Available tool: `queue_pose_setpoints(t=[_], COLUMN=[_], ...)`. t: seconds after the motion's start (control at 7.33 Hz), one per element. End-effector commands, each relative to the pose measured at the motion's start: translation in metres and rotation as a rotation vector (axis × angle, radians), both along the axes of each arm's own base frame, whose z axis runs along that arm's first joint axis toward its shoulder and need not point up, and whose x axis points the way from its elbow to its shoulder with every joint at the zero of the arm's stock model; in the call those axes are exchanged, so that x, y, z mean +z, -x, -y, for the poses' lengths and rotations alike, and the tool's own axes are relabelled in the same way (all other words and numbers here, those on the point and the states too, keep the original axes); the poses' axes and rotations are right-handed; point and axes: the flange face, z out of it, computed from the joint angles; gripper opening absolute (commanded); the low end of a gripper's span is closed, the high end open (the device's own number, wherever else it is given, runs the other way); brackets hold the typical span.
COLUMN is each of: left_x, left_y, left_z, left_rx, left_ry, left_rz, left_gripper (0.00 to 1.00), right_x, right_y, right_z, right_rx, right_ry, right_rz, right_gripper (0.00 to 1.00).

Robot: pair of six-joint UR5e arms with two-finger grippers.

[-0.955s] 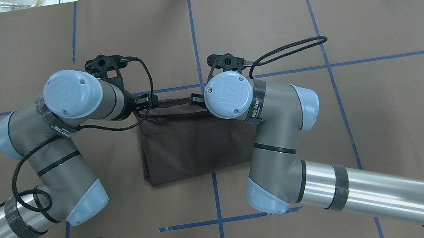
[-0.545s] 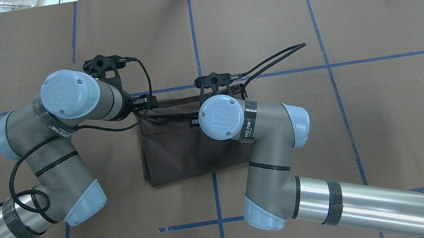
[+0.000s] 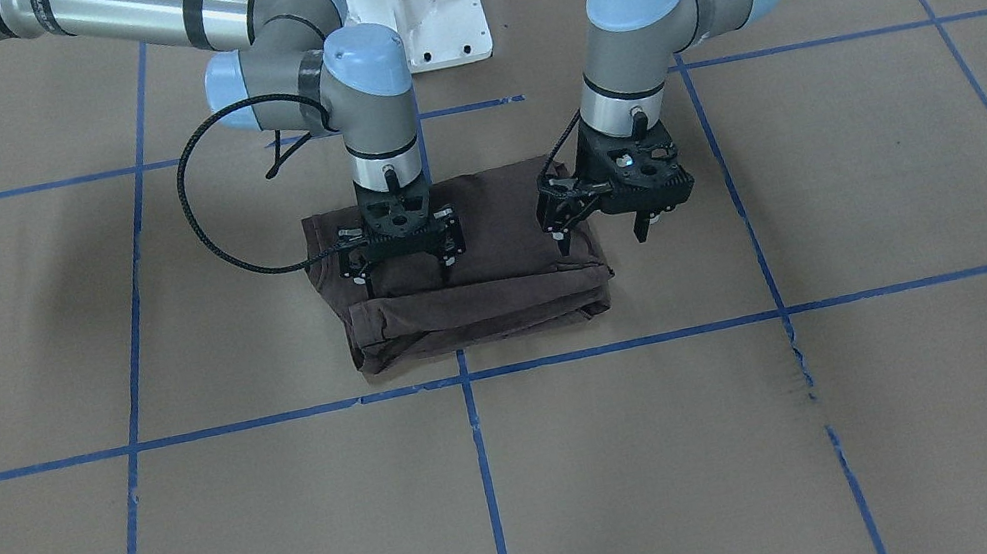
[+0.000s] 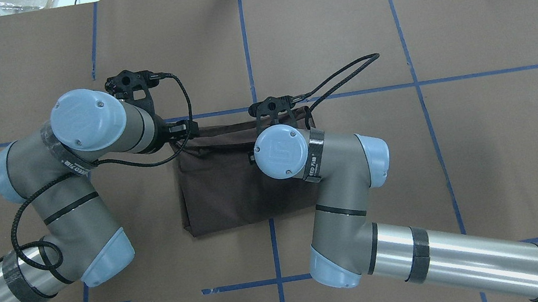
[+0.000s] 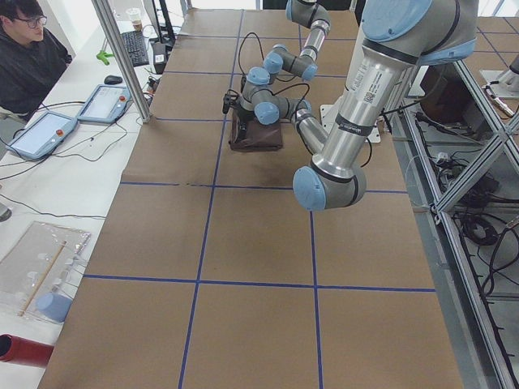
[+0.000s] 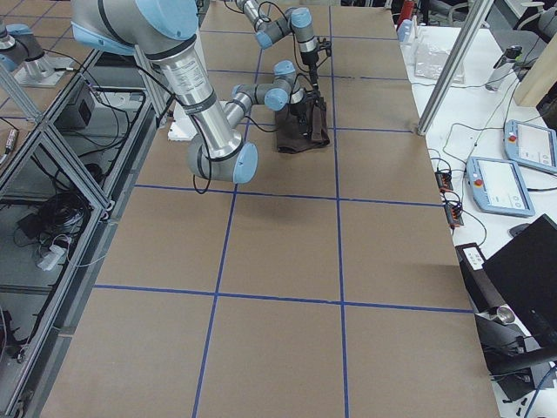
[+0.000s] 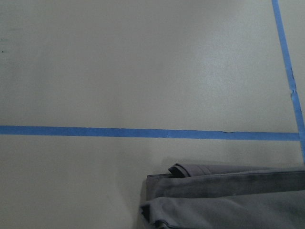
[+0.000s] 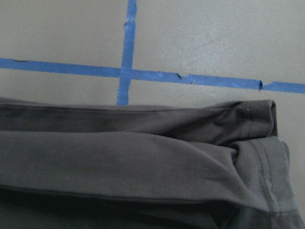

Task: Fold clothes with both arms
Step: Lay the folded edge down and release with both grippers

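The dark brown T-shirt [image 3: 496, 292] lies folded into a thick rectangle on the brown table; it also shows in the overhead view [image 4: 221, 190]. My right gripper [image 3: 407, 277] hangs open just above the shirt's half nearer that arm, holding nothing. My left gripper [image 3: 603, 237] is open at the shirt's other end, one finger over the cloth and one past its edge, empty. In the overhead view the left gripper partly shows beside its wrist; the right one is mostly hidden. The right wrist view shows stacked folds [image 8: 133, 162]; the left wrist view shows a folded corner [image 7: 224, 200].
The white pedestal base [image 3: 406, 8] stands behind the shirt. Blue tape lines [image 3: 479, 483] grid the table. A black cable loop [image 3: 199, 217] hangs from the right wrist. An operator [image 5: 28, 57] sits at a side desk with tablets.
My right arm has mainly lowered over the shirt. My left arm has hardly moved.
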Motion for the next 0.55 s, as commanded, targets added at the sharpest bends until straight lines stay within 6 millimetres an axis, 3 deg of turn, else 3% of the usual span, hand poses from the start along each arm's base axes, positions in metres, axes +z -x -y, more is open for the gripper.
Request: queue_pose_setpoints(t=[0.0, 0.14, 0.41], left_x=[0.0, 0.0, -0.001], left_y=[0.0, 0.0, 0.0], left_z=[0.0, 0.0, -0.002], left_rx=[0.0, -0.001, -0.002], left_ry=[0.001, 0.002, 0.003], left_rz=[0.0, 0.0, -0.004], left_gripper=[1.0, 1.0, 1.0], right_x=[0.004, 0.009, -0.003], right_y=[-0.011, -0.014, -0.027], right_z=[0.041, 0.073, 0.128], right_rx=[0.049, 0.069, 0.114], right_ry=[0.005, 0.012, 0.053], right_rz=[-0.024, -0.061, -0.07], right_gripper=[1.0, 1.0, 1.0])
